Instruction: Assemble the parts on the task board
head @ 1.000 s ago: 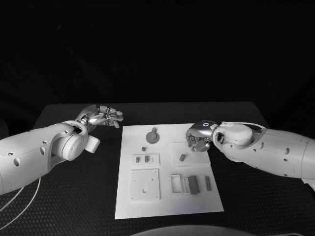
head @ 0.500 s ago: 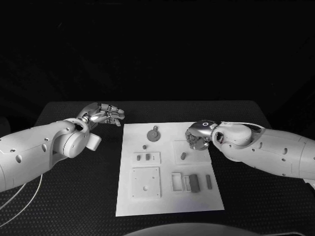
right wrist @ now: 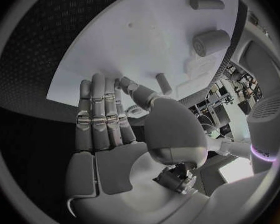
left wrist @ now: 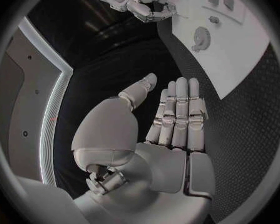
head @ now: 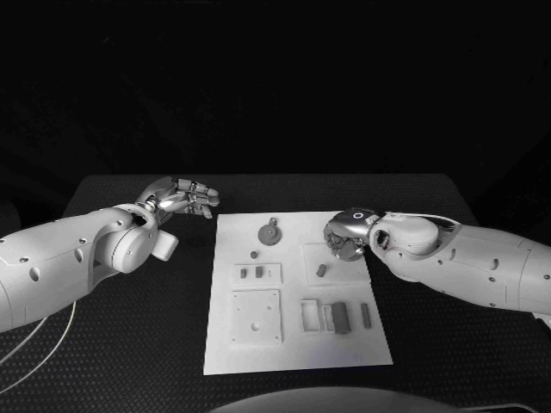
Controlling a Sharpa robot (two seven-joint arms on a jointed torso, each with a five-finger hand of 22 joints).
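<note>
board: task board (head: 294, 344) mid worktop (head: 126, 344), grey parts (head: 337, 317) on it
left hand: my left hand (head: 182, 198) empty, fingers straight, off board's far-left corner
right hand: my right hand (head: 348, 236) empty, fingers extended, over board's right edge

a black surface (head: 126, 344) with a fine dotted texture (the weave is plain in the left wrist view) lies under everything, its rounded far corners meeting a dark background. thin pale cables (head: 27, 353) loop over the surface near its left front corner. in the left wrist view a pale lit strip (left wrist: 50, 119) curves along a grey wall panel (left wrist: 22, 94).
</note>
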